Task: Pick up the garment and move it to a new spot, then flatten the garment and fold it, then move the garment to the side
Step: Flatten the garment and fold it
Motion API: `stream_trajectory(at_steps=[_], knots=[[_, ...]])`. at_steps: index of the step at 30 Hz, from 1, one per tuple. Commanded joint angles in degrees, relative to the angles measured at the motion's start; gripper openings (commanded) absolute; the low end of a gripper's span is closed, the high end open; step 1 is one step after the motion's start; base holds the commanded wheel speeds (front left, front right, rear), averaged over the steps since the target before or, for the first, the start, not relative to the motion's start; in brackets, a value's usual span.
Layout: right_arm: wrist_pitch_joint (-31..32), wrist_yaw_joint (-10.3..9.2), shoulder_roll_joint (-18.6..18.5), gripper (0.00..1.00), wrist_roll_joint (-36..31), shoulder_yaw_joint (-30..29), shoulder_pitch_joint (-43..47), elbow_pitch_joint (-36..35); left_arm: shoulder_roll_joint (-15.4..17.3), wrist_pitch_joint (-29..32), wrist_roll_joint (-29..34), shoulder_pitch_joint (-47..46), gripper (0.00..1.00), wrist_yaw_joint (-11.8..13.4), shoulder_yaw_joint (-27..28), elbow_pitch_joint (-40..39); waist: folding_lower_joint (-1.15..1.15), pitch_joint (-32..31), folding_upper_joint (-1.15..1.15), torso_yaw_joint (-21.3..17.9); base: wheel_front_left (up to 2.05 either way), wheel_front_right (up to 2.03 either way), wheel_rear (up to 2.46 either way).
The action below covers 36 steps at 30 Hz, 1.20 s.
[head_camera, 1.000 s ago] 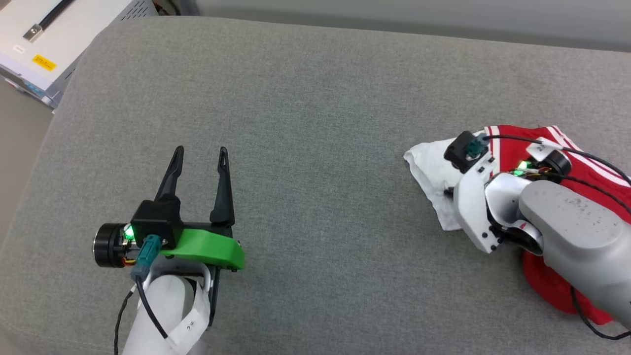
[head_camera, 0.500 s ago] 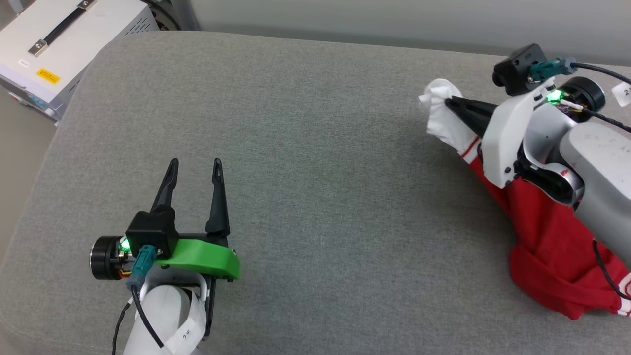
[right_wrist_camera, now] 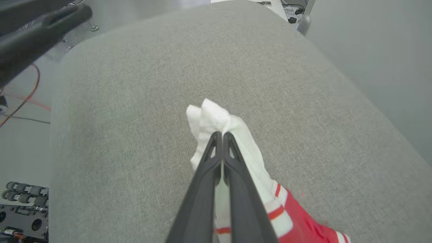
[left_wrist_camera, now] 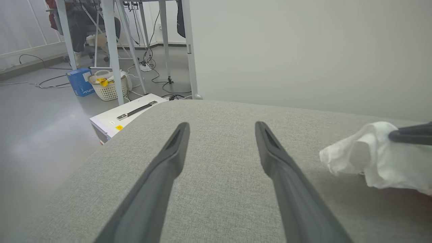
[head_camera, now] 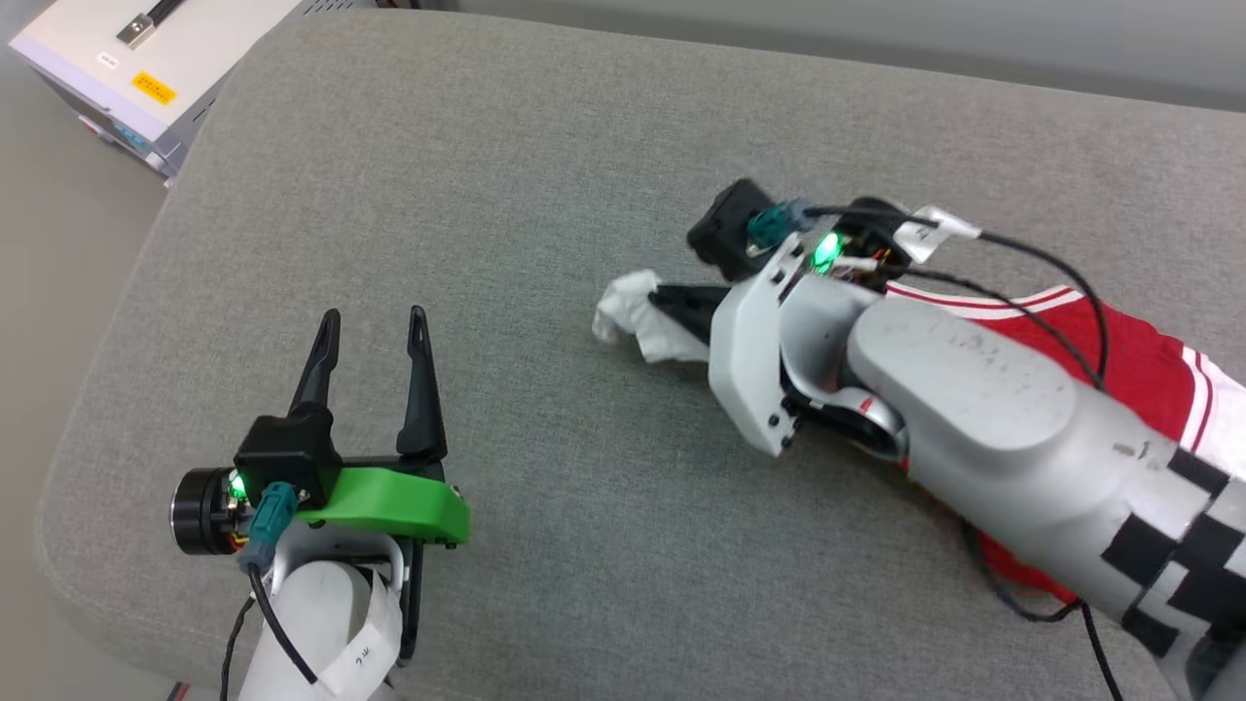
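The garment (head_camera: 1119, 350), red with white striped trim, trails across the grey cushion under my right arm. Its white sleeve (head_camera: 628, 310) is bunched at the front, near the cushion's middle. My right gripper (head_camera: 672, 297) is shut on that sleeve. In the right wrist view the pressed-together fingers (right_wrist_camera: 221, 136) pinch the white sleeve (right_wrist_camera: 216, 118), and red cloth (right_wrist_camera: 303, 226) hangs below. My left gripper (head_camera: 374, 316) stands open and empty at the lower left, well apart from the garment. The left wrist view has its spread fingers (left_wrist_camera: 221, 125) over bare cushion, with the sleeve (left_wrist_camera: 371, 158) off to the right.
The grey cushion (head_camera: 535, 146) has rounded edges at the left and front. A white box with a black handle (head_camera: 117, 58) stands on the floor beyond its far-left corner. In the left wrist view, table legs (left_wrist_camera: 111, 50), a basket (left_wrist_camera: 108, 87) and cables are farther back.
My right gripper has raised the garment by its white sleeve and carried it left toward the cushion's middle. The head camera has shifted as well. The left gripper stays open and still.
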Motion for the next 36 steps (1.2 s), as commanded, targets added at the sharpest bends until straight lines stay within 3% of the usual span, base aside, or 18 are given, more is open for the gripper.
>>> stream_trajectory(at_steps=[1, 9, 14, 15, 16, 21, 25, 30, 36], knots=[[0.49, -0.04, 0.94, 0.00, -1.03, 1.28, 1.87, 1.46, -0.25, -0.34, -0.65, -0.60, 1.00, 0.32, 0.28, 0.03, 0.00, 0.81, 0.32, 0.75, 0.00, 0.00, 0.00], [8.46, -0.04, 4.78, 0.00, -8.14, 3.63, 11.89, 6.25, -0.26, -0.34, -1.38, -1.18, 1.00, 0.61, 0.17, 0.38, 0.00, 1.70, 0.32, 1.33, 0.00, 0.00, 0.00], [6.29, -0.04, 5.09, 0.00, -8.39, 3.65, 13.33, 6.19, -0.26, -0.34, -1.36, -1.06, 1.00, 0.69, 0.49, 0.90, 0.00, 1.30, 0.32, 0.57, 0.00, 0.00, 0.00], [4.18, -0.04, 5.02, 0.30, -8.17, 3.66, 12.70, 6.27, -0.26, -0.34, -1.19, -0.95, 1.00, 0.65, 0.70, 1.09, 0.00, 0.92, 0.32, 0.25, 0.00, 0.00, 0.00], [1.58, -0.04, 4.94, 1.00, -8.03, 3.65, 11.98, 6.40, -0.26, -0.34, -0.98, -0.83, 1.00, 0.56, 0.94, 1.28, 0.00, 0.52, 0.32, -0.05, 0.00, 0.00, 0.00], [-11.42, -0.04, 3.51, 1.00, -8.27, 0.78, 10.98, 6.05, -0.26, -0.34, 0.22, 0.13, 1.00, -0.10, 2.03, 1.79, 0.00, -2.11, 0.32, -1.60, 0.00, 0.00, 0.00], [-21.75, -0.04, 1.79, 1.00, -10.90, -6.28, 12.66, 6.75, 0.33, -0.34, 1.39, 1.04, 1.00, -1.08, 3.07, 1.64, 0.00, -4.39, 0.32, -3.83, 0.00, 0.00, 0.00], [-25.49, -0.04, 0.13, 1.00, -19.47, -21.38, 17.76, 6.03, 1.42, -0.34, 2.33, 0.89, 1.00, -2.59, 3.75, 1.43, 0.00, -6.31, 0.32, -6.89, 0.00, 0.00, 0.00], [-25.58, -0.04, 0.73, 1.00, -35.43, -44.90, 32.06, -6.37, 2.98, -0.34, 2.76, -1.09, 1.00, -5.28, 2.38, 2.23, 0.00, -7.75, 0.32, -9.47, 0.00, 0.00, 0.00]])
